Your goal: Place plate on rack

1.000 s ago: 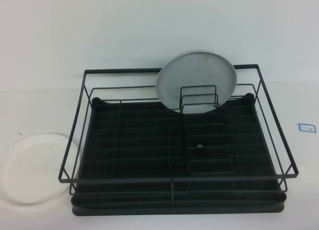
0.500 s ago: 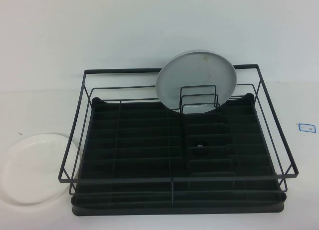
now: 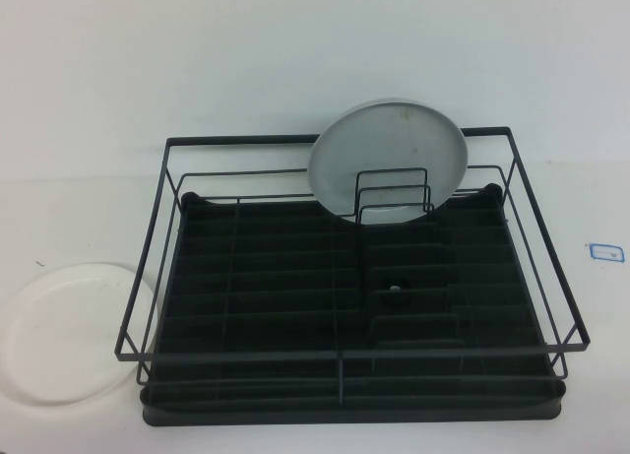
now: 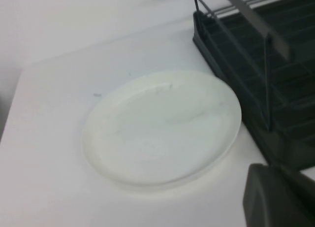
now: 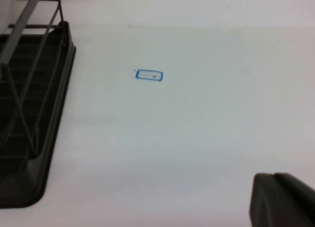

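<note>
Nothing is gripped yet, so I judge I'm at the very start, with the reach for the plate [image 3: 71, 331] not begun. It lies flat on the surface [image 3: 295, 60] at the near left, just beside the rack [image 3: 345, 360], touching nothing I can see. A grey plate [image 3: 389, 159] already stands upright against the dividers at the rack's far side. My left hand [image 4: 280, 197] hangs above the surface near the plate's edge, on the rack side; only a dark corner of it shows, so I cannot tell whether it is open or closed. My right hand [image 5: 283, 200] hangs over bare surface right of the rack, near a small blue label [image 5: 149, 75]; same story, I cannot tell. Next, I reckon the left hand must drop to the rim and get a finger under that shallow lip, which could be slippery.
</note>
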Robot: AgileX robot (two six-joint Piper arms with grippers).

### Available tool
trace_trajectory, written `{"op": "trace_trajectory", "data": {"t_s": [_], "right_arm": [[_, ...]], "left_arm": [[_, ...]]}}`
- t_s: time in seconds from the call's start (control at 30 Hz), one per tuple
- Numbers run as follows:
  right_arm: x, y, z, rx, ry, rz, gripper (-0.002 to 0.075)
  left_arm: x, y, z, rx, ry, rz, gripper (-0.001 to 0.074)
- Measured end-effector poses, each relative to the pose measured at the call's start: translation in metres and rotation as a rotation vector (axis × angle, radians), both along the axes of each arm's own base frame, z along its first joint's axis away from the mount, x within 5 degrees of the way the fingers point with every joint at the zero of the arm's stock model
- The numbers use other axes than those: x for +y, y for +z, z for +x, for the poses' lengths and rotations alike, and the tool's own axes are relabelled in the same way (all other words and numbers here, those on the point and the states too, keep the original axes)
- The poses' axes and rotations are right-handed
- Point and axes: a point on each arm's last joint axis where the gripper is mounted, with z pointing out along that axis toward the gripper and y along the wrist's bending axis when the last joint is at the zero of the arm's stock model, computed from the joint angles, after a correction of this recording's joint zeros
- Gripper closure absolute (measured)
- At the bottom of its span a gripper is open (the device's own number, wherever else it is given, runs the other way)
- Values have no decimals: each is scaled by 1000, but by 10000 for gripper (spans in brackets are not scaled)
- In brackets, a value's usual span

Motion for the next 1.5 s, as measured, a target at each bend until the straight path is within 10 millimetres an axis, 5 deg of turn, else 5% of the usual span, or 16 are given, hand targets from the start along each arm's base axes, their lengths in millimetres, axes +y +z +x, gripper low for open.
{"op": "trace_trajectory", "data": {"t_s": [0.2,0.53,1.07,1.2,1.5], "right_arm": [[-1,5,2,-52,0,-18,708],[0,36,6,-397,5,-56,708],[0,40,6,-439,6,-62,708],[0,42,6,-464,6,-65,708],[0,48,5,-536,7,-66,708]], "left_arm": [[-1,9,2,-96,3,-46,735],[2,38,3,-412,23,-82,735],[2,40,2,-434,26,-98,735],[3,40,2,-394,50,-416,735],[2,38,3,-343,55,-495,735]]}}
